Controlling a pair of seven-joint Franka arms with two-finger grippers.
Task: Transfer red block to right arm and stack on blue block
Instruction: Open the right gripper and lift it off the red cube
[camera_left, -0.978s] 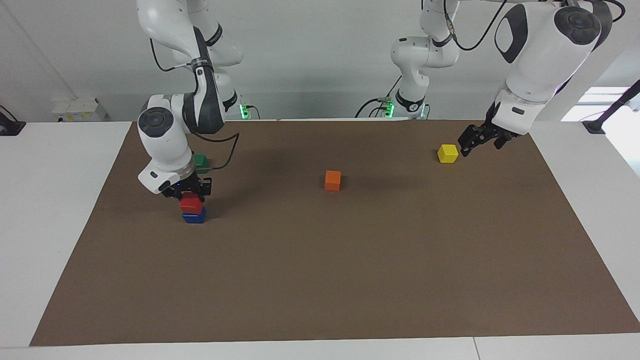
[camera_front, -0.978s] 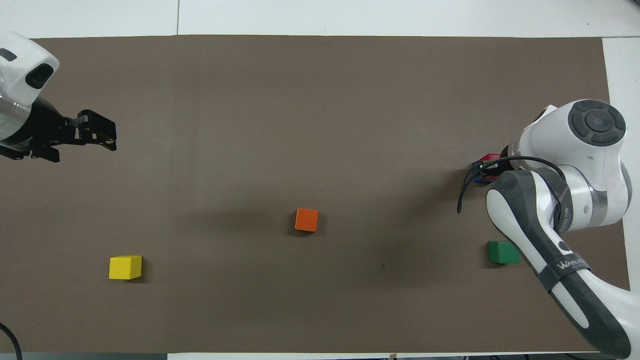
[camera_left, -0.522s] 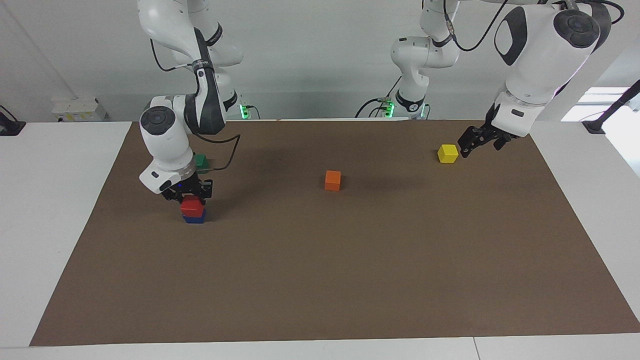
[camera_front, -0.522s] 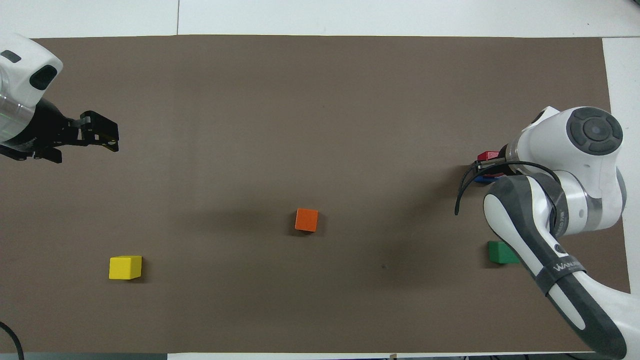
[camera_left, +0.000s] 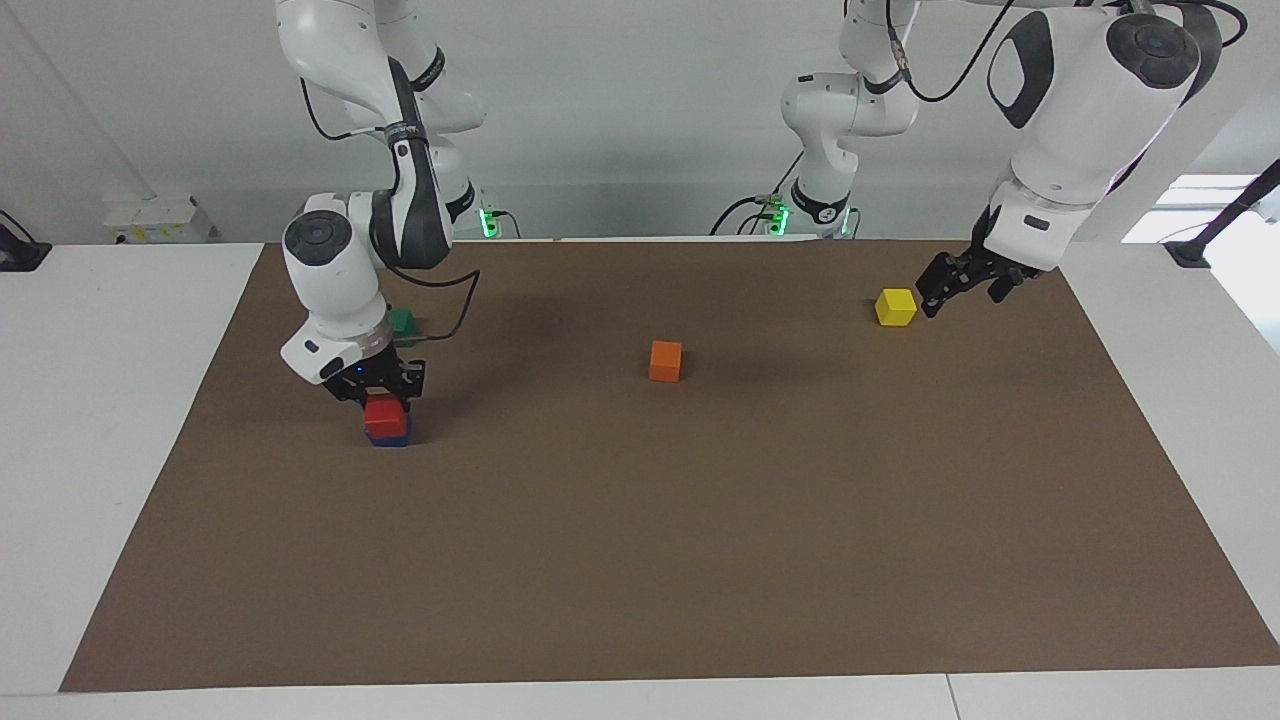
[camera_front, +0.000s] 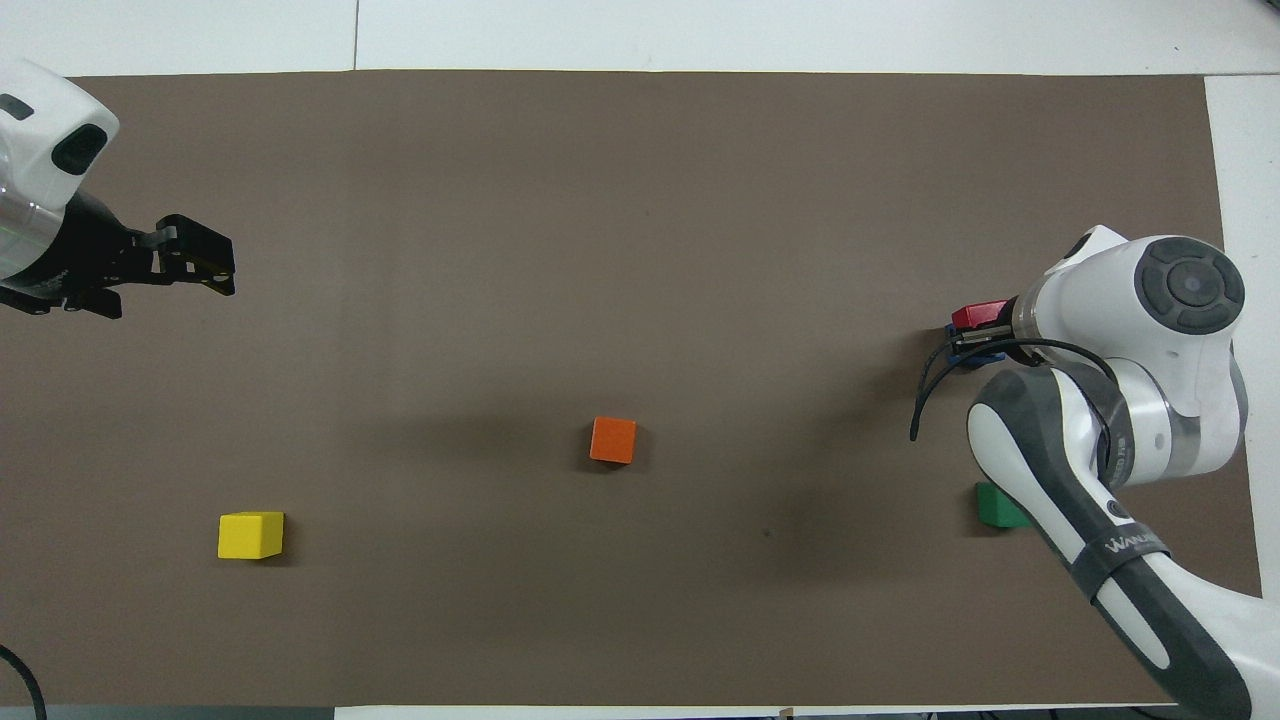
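We see the small bright red cube (camera_left: 384, 417) sitting right on top of the small deep blue cube (camera_left: 390, 439), toward the right arm's end of the brown table mat (camera_left: 700, 560). The right gripper (camera_left: 378, 392) is down on the red cube with its fingers shut on it, we think so the cube does not slip while it settles flat on the blue one. From above, the big white arm hides most of the stack, and only an edge of red and blue peeks out. The left gripper (camera_left: 937, 291) waits in the air over the mat well away from the small yellow cube (camera_left: 895, 306), with its fingers wide apart and nothing in them. We think it waits there because its part of the job is done. The small orange cube (camera_left: 665, 360) sits in the middle, and the small green cube (camera_left: 402, 322) is nearer to the robots than the stack. There are no boxes or bowls here to hold anything.
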